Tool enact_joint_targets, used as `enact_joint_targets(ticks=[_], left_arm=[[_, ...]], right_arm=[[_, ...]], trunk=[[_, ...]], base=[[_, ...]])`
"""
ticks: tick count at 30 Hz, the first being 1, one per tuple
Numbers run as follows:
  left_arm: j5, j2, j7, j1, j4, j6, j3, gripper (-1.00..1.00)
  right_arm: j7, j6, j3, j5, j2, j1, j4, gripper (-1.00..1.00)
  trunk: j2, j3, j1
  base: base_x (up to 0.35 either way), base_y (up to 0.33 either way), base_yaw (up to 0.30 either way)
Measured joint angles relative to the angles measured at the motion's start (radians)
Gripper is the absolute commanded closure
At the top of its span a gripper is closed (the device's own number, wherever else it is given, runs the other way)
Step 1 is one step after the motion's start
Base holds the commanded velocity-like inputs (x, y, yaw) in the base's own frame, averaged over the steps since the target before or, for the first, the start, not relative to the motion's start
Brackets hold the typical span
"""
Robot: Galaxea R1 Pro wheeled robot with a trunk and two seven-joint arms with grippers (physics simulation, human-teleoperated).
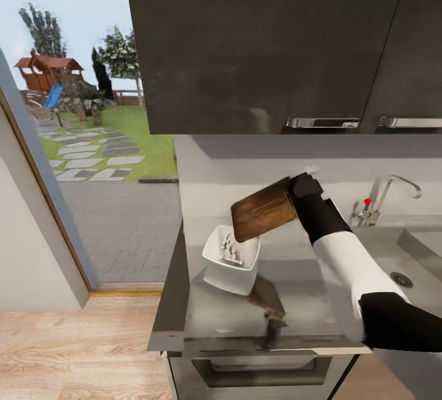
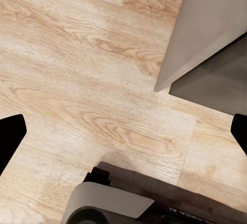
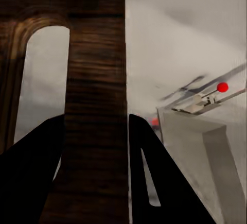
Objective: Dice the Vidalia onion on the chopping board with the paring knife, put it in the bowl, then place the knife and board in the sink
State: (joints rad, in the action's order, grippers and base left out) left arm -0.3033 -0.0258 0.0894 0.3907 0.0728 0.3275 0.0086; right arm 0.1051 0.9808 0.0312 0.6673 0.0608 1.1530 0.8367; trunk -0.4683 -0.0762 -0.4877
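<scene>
My right gripper is shut on the handle end of the chopping board, holding it tilted in the air just above the bowl. The bowl stands on the countertop and holds pale diced onion pieces. In the right wrist view the board sits between both dark fingers, with its handle slot beside them. The sink lies to the right. I cannot make out the paring knife. My left gripper hangs open over the wooden floor, holding nothing.
A chrome tap with a red knob stands behind the sink. Dark wall cabinets hang low over the counter. The counter's left end meets a glass door to the garden. My base is near a cabinet corner.
</scene>
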Motion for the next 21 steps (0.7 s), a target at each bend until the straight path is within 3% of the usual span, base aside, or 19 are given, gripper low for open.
enact_joint_targets(ticks=[2, 4, 6, 8, 12, 17, 18, 19, 20, 21], left_arm=[[0.000, 0.000, 0.000, 0.000, 0.000, 0.000, 0.000, -1.00], [0.001, 0.000, 0.000, 0.000, 0.000, 0.000, 0.000, -1.00], [0.000, 0.000, 0.000, 0.000, 0.000, 0.000, 0.000, -1.00], [0.000, 0.000, 0.000, 0.000, 0.000, 0.000, 0.000, -1.00], [0.000, 0.000, 0.000, 0.000, 0.000, 0.000, 0.000, -1.00], [0.000, 0.000, -0.001, 0.000, 0.000, 0.000, 0.000, -1.00], [0.000, 0.000, -0.001, 0.000, 0.000, 0.000, 0.000, -1.00], [0.000, 0.000, -0.002, 0.000, 0.000, 0.000, 0.000, -1.00], [0.000, 0.000, -0.002, 0.000, 0.000, 0.000, 0.000, -1.00], [-0.001, 0.000, -0.002, 0.000, 0.000, 0.000, 0.000, -1.00]], right_arm=[[0.054, 0.003, -0.053, -0.004, -0.013, 0.000, 0.030, 1.00], [0.130, 0.003, -0.104, -0.012, -0.049, 0.000, 0.054, 1.00], [0.196, 0.000, -0.122, 0.006, -0.078, 0.000, 0.062, 1.00], [0.250, 0.002, -0.129, -0.011, -0.096, 0.000, 0.064, 1.00], [0.368, 0.001, -0.170, -0.007, -0.135, 0.000, 0.067, 1.00], [0.405, -0.001, -0.245, -0.007, -0.150, 0.000, 0.060, 1.00], [0.408, -0.002, -0.253, -0.009, -0.156, 0.000, 0.058, 1.00], [0.448, 0.000, -0.264, -0.017, -0.183, -0.001, 0.026, 1.00], [0.469, -0.008, -0.266, 0.009, -0.188, -0.001, 0.010, 1.00], [0.489, -0.005, -0.266, -0.003, -0.190, -0.001, -0.003, 1.00]], trunk=[[0.000, 0.000, 0.000], [0.000, 0.000, 0.000], [0.000, 0.000, 0.000], [0.000, 0.000, 0.000], [0.000, 0.000, 0.000], [0.000, 0.000, 0.000], [0.000, 0.000, 0.000], [0.000, 0.000, 0.000], [0.001, 0.000, 0.000], [0.001, 0.000, 0.000]], base=[[0.000, 0.000, 0.000], [0.000, 0.000, 0.000], [0.000, 0.000, 0.000], [0.000, 0.000, 0.000], [0.000, 0.000, 0.000], [0.000, 0.000, 0.000], [0.000, 0.000, 0.000], [0.000, 0.000, 0.000], [0.000, 0.000, 0.000], [0.000, 0.000, 0.000]])
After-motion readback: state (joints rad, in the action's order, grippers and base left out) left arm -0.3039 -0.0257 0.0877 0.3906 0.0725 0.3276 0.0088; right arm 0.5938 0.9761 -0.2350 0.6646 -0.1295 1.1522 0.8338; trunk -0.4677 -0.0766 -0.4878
